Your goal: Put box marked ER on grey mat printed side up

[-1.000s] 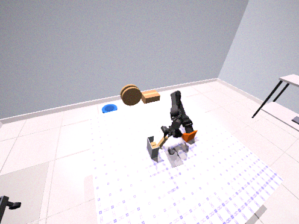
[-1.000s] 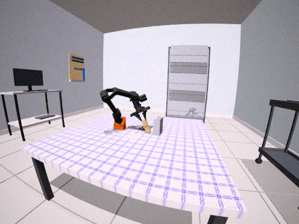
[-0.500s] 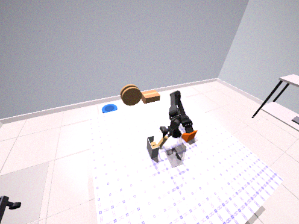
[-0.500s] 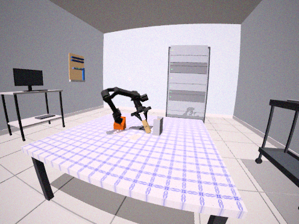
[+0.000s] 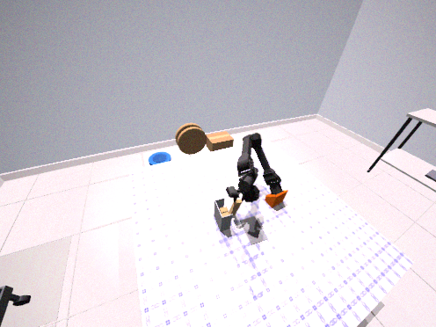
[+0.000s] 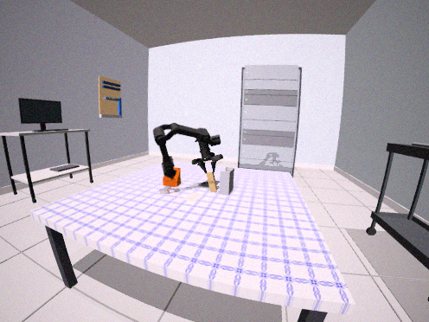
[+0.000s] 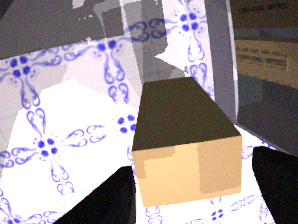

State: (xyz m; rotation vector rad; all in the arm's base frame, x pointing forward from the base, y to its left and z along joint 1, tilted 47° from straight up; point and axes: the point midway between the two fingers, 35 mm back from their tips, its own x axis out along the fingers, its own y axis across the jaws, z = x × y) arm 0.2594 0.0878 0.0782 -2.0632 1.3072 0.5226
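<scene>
- Pale blue-grey walls [image 5: 176, 66] [image 6: 195, 56] all around, tiled floor below, and out in the middle stands the big table [image 5: 198, 281] [image 6: 186, 234] [image 7: 47, 172] under its white cloth with blue checks
- Behind it, a tall grey equipment rack [image 6: 270, 78] against the far wall
- Here's the black jointed arm [image 5: 246, 163] [image 6: 186, 131], arched over the cloth beside an angular orange block [image 5: 274, 199] [image 6: 176, 178]
- The flat grey mat [image 5: 260, 239] lies near the bin, dark shadow across it, no box on it!
- Next, the grey, straight-walled, open-topped bin [image 5: 224, 220] [image 6: 226, 182] [image 7: 225, 75], upright, with two tan cardboard boxes [image 5: 225, 210] [image 7: 265, 55] inside; their print is too blurred to read
- And the third, a slim tan cardboard box [image 5: 236, 207] [image 6: 211, 182] [image 7: 187, 170], is outside the bin, just beside it and tilted; its code can't be made out, so whether it's ER I can't tell
- Up close, the black two-fingered gripper [image 5: 237, 199] [image 6: 209, 172] [image 7: 194, 167] is open, pointing down, fingers either side of that tilted box's upper end, not clamping it
</scene>
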